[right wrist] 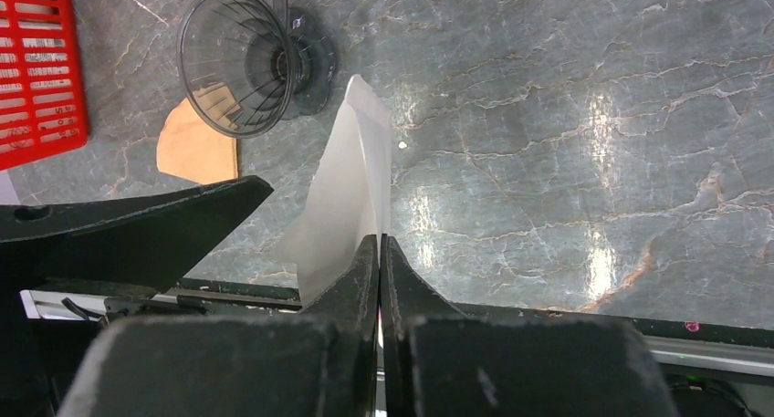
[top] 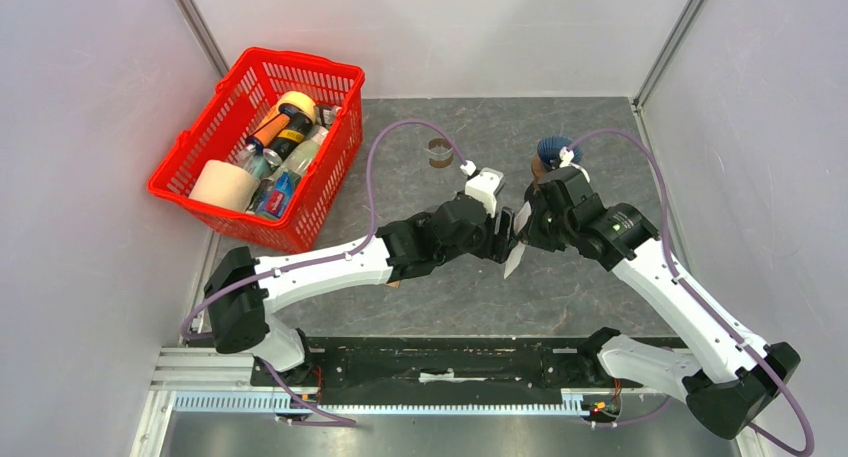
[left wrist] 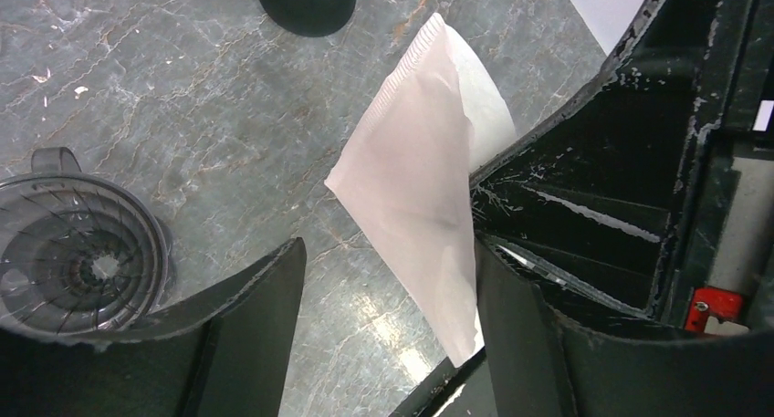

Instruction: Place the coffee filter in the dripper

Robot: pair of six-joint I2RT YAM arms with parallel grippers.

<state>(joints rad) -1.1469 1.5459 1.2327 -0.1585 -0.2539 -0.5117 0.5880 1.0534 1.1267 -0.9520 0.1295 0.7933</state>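
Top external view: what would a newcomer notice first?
The two arms meet mid-table over a white coffee filter, pinched in the shut right gripper, with the open left gripper straddling it. Next comes the red basket full of clutter at far left. The clear dripper stands empty beneath the left arm, mostly hidden.

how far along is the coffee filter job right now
Done: the coffee filter is picked up, pinched in the shut right gripper. In hand: the open left gripper sits beside the filter, one finger close to its edge, perhaps to spread or take it. Left: the dripper stands empty on the table, so the filter is not yet in it.
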